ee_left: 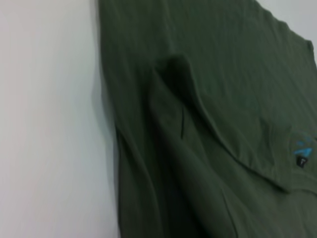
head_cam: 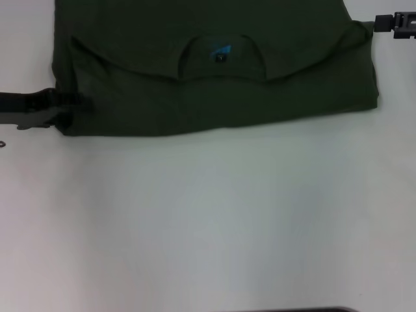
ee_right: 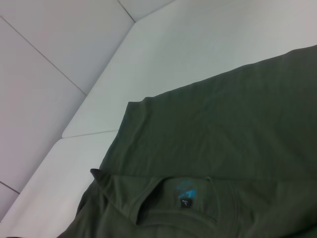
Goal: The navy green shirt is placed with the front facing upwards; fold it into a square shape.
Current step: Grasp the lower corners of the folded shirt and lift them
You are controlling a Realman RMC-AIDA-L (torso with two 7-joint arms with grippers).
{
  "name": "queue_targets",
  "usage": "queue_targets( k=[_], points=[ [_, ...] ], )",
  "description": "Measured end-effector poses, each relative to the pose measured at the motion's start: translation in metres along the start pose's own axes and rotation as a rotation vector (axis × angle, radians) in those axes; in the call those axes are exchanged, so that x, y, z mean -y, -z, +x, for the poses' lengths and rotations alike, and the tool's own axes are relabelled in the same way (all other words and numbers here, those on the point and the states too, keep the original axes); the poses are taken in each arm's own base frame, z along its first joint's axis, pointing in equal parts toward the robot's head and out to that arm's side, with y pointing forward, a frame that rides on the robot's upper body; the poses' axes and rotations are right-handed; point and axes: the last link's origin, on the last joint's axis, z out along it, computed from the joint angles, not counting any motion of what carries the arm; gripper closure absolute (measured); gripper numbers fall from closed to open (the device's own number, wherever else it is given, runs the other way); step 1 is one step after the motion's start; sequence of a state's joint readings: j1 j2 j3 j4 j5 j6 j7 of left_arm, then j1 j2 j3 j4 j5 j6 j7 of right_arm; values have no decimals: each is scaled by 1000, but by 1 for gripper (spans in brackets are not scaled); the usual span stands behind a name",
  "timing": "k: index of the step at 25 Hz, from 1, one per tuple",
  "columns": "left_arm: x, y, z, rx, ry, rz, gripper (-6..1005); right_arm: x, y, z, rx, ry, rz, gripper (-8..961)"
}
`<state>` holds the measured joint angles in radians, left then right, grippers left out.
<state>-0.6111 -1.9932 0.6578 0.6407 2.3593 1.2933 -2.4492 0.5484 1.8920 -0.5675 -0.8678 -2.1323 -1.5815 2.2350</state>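
The head camera is looking forward and down from well above at the table (head_cam: 208, 221), with the navy green shirt (head_cam: 214, 71) near its far edge. Both wrist cameras are looking from close, obliquely, at the shirt. All three views are sharing the neck label (head_cam: 221, 53).

No words or numbers can be read. The only marking is the neck label (head_cam: 221, 53) sewn inside the collar of the navy green shirt (head_cam: 214, 97): a teal patch above a small black tab. The black tab carries a pale mark, perhaps a single character, too small to make out in the head view. In the left wrist view the label (ee_left: 302, 151) is blurred, and in the right wrist view (ee_right: 184, 196) the pale mark on the tab is also illegible.
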Motion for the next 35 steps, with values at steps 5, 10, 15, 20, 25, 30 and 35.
queue_targets(
  k=[5,10,15,20,25,30,35],
  points=[
    [-2,-7,-1,1,-16,15,244,0,-1,0,1,0,-2,24],
    [-8,-13,-3,19,-34,10,242,0,0,0,5,-3,-2,24],
    [-11,-16,-4,37,-29,0,246,0,-1,1,4,-8,-7,24],
    [-14,-12,-5,87,-50,-6,312,-1,-1,1,-1,-11,-11,28],
    [-16,-12,-6,109,-56,-9,445,4,0,4,-52,-34,35,36],
    [-15,-10,-5,113,-58,-6,618,24,11,17,-198,-69,203,44],
    [-17,-9,-2,118,-63,-10,811,31,14,25,-302,-99,280,53]
  ],
)
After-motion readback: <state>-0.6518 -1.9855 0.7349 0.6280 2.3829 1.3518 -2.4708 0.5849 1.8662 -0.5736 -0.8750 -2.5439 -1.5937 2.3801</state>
